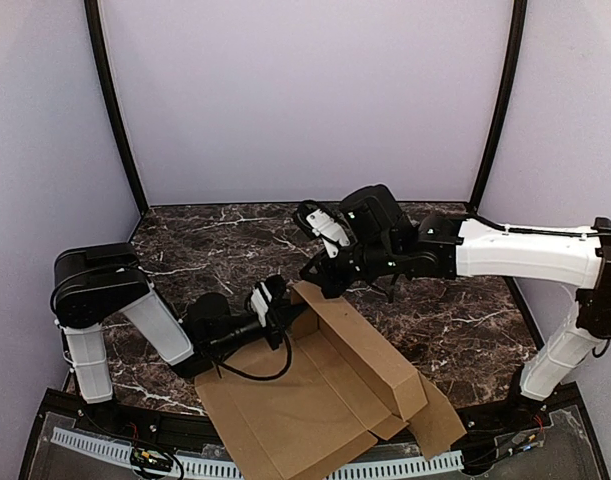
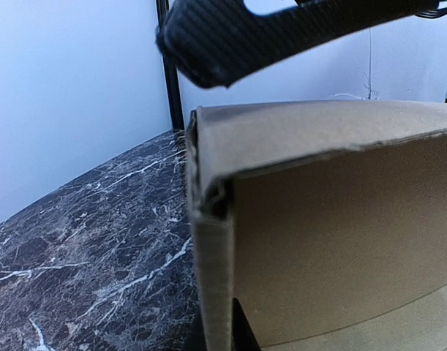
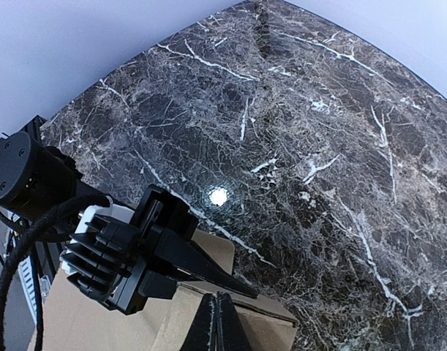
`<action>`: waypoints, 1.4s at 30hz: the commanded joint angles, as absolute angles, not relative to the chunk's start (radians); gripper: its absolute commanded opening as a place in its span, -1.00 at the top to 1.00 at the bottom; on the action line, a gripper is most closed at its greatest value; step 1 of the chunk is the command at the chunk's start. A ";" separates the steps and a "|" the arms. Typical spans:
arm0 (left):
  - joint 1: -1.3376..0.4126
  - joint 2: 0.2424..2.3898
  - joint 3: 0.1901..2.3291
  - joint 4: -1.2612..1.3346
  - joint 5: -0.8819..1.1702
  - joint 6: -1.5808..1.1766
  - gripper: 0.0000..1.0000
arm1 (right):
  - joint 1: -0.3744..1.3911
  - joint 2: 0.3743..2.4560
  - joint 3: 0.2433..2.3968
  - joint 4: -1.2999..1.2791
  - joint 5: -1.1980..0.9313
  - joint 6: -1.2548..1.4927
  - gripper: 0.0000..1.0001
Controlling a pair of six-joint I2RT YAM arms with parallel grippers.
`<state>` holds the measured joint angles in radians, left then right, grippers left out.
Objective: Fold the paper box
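Closest to the overhead lens, the paper box (image 1: 285,420), a large die-cut sheet of plain brown corrugated cardboard, is lying at the near edge of the dark marble table (image 1: 215,240), its front overhanging the pale slotted rail (image 1: 95,442) by the arm bases. 1 long side wall (image 1: 370,350) is standing raised along its crease, and both arms are meeting at its far corner (image 2: 208,168). The black left gripper (image 1: 283,303) is reaching in from the left. Its wrist view is showing the wall edge-on between its fingers, so it is probably pinching the cardboard to hold that wall upright. The black right gripper (image 1: 320,283) is hovering just above the same corner, fingers pressed together on nothing, likely acting as a blunt pusher for tucking an end flap inward. Folding is looking early: most panels are lying flat.
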<state>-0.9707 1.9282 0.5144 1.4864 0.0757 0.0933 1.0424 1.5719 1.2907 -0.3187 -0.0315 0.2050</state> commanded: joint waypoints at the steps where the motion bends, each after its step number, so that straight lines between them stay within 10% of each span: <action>1: -0.971 1.951 0.507 1.489 0.110 0.115 0.86 | 1.036 1.600 1.265 -0.261 -0.083 0.243 1.00; 20: -0.971 2.026 0.609 1.423 0.117 0.149 0.54 | 1.041 1.593 1.200 -0.244 -0.107 0.276 1.00; 29: -0.972 2.072 0.669 1.431 0.077 0.154 0.97 | 1.042 1.573 1.174 -0.246 -0.105 0.280 1.00; 42: -0.972 2.074 0.656 1.448 0.060 0.157 0.91 | 1.042 1.567 1.170 -0.246 -0.101 0.281 1.00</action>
